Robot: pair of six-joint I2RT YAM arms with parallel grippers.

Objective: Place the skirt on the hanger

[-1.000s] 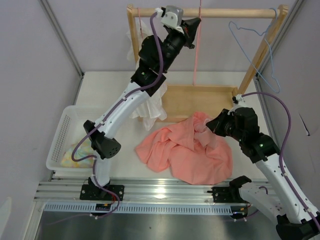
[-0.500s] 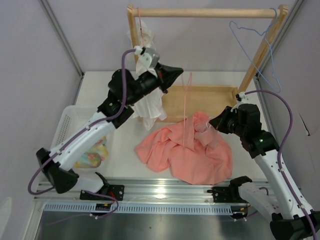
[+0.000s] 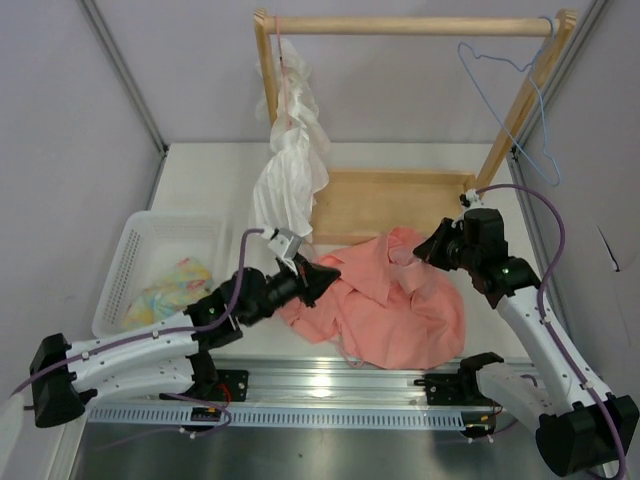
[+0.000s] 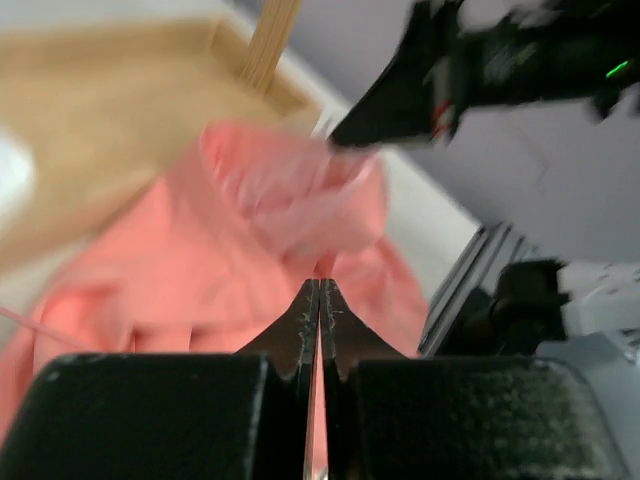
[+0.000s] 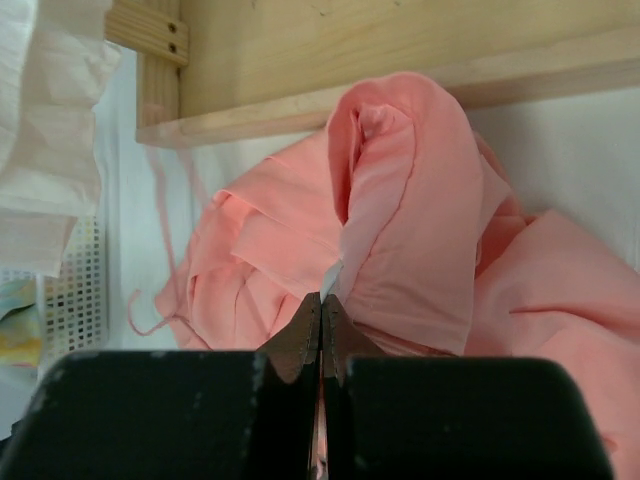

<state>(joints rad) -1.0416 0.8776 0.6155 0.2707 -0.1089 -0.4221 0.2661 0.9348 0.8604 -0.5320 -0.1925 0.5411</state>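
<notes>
The salmon-pink skirt (image 3: 400, 310) lies crumpled on the table in front of the wooden rack base. My right gripper (image 3: 427, 250) is shut on a raised fold of the skirt (image 5: 420, 220) at its far right; its tips (image 5: 322, 297) pinch the fabric edge. My left gripper (image 3: 330, 272) is moving well above the skirt's left part (image 4: 230, 260), its jaws (image 4: 320, 285) pressed together with a thin pink sliver between them, which looks like the hanger's wire. A stretch of the thin pink hanger (image 4: 25, 325) trails off to the left; most of it is hard to make out.
A white ruffled garment (image 3: 290, 170) hangs from the wooden rack's rod (image 3: 410, 25). The rack's wooden base (image 3: 385, 205) sits behind the skirt. A light-blue wire hanger (image 3: 520, 90) hangs at the rod's right end. A white basket (image 3: 150, 235) at the left holds a patterned cloth (image 3: 165, 295).
My left arm swung down from the rack's rod with the pink hanger and is still moving, well above the skirt's left side. The right arm kept its grip on the skirt and barely moved.
</notes>
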